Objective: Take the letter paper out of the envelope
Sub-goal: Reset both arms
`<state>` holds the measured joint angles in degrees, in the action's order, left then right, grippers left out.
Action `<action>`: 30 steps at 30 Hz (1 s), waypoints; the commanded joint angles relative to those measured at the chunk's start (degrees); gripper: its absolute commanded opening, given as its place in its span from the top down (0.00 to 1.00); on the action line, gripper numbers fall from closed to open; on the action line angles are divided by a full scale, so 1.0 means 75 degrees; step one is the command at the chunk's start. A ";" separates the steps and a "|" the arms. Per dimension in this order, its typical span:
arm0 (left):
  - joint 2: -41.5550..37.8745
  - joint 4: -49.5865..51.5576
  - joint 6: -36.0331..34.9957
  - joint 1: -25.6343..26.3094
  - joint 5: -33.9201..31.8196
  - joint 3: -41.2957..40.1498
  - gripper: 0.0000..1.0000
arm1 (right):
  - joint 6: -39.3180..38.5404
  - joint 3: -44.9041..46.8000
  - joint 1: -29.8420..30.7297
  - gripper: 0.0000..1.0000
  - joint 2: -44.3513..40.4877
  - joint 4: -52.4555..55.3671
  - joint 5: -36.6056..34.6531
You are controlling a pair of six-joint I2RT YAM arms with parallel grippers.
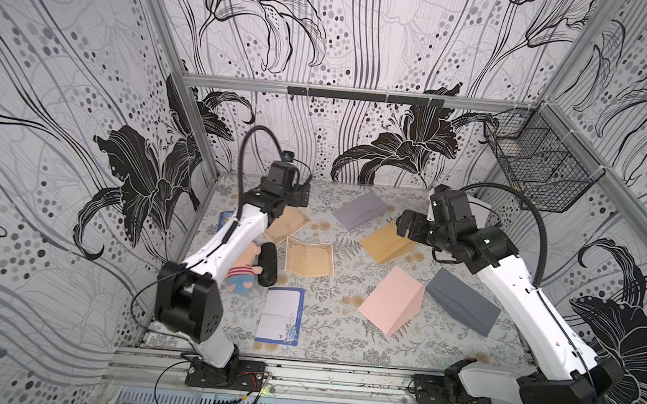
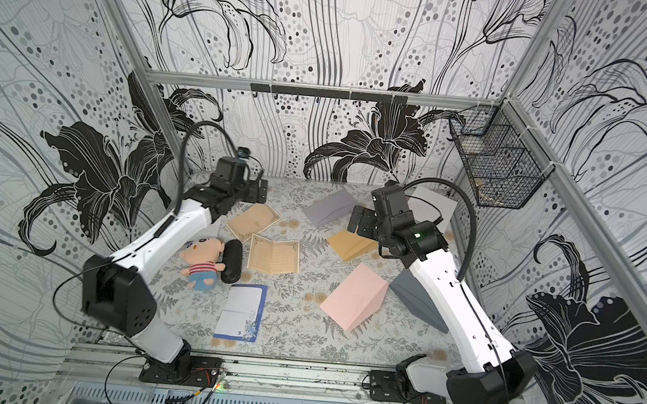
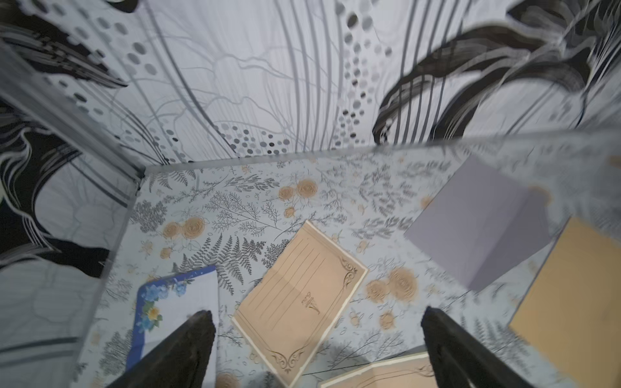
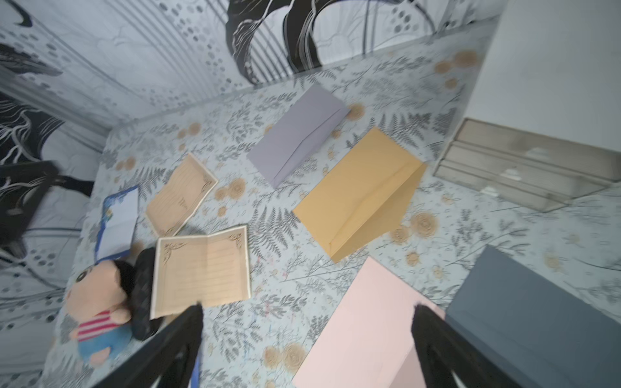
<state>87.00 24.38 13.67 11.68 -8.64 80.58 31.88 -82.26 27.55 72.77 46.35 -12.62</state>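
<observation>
Several envelopes lie on the floral table: lavender (image 1: pixel 359 210), tan (image 1: pixel 386 242), pink (image 1: pixel 391 299) and dark grey (image 1: pixel 463 301). Their flaps stand up, and I cannot tell whether any holds paper. Loose letter papers lie to their left: two tan bordered sheets (image 1: pixel 288 224) (image 1: pixel 309 257) and a blue-edged white sheet (image 1: pixel 280 315). My left gripper (image 3: pixel 317 314) hovers open and empty above the far tan sheet (image 3: pixel 299 299). Over the tan envelope's near side, my right gripper (image 4: pixel 307 307) is open and empty too, with the pink envelope (image 4: pixel 366 332) below it.
A plush doll (image 1: pixel 242 272) and a black case (image 1: pixel 268 264) lie under my left arm. Another blue-edged sheet (image 1: pixel 226 218) sits near the left wall. A wire basket (image 1: pixel 536 169) hangs on the right wall. A white box (image 2: pixel 433 206) stands at the back right.
</observation>
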 commanded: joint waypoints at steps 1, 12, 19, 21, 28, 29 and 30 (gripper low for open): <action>-0.0746 -0.1011 0.2141 -0.0488 0.1069 -0.1075 0.01 | -0.0264 0.0315 -0.0011 0.00 -0.0246 -0.0038 -0.1263; -0.2687 0.1246 0.3308 -0.0567 -0.2953 -0.2503 0.01 | -0.1166 0.4004 -0.0225 0.00 -0.1782 -0.2896 -0.3744; -0.4246 -0.2309 0.1091 -0.0708 -0.3432 -0.5522 0.01 | -0.2276 0.5714 -0.1303 0.00 -0.1691 -0.4500 -0.3051; -0.4173 -0.2563 0.0710 -0.0971 -0.3523 -0.5872 0.01 | -0.2752 0.6001 -0.1467 0.00 -0.1525 -0.4985 -0.2978; -0.2812 -0.5469 -0.0400 -0.2217 -0.1621 -0.7200 0.01 | -0.3771 0.7301 -0.2053 0.00 -0.0754 -0.7762 -0.2298; -0.2623 -0.5835 -0.0219 -0.2346 -0.1408 -0.7324 0.01 | -0.3858 0.7421 -0.2113 0.00 -0.0646 -0.8121 -0.2158; -0.2335 -0.6309 -0.0094 -0.2451 -0.1150 -0.7445 0.01 | -0.3918 0.7496 -0.2207 0.00 -0.0492 -0.8414 -0.1944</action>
<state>66.59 -6.55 14.48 -4.99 -23.29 26.92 7.27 -27.94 12.08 67.24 -3.88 -30.83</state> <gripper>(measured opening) 0.991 0.996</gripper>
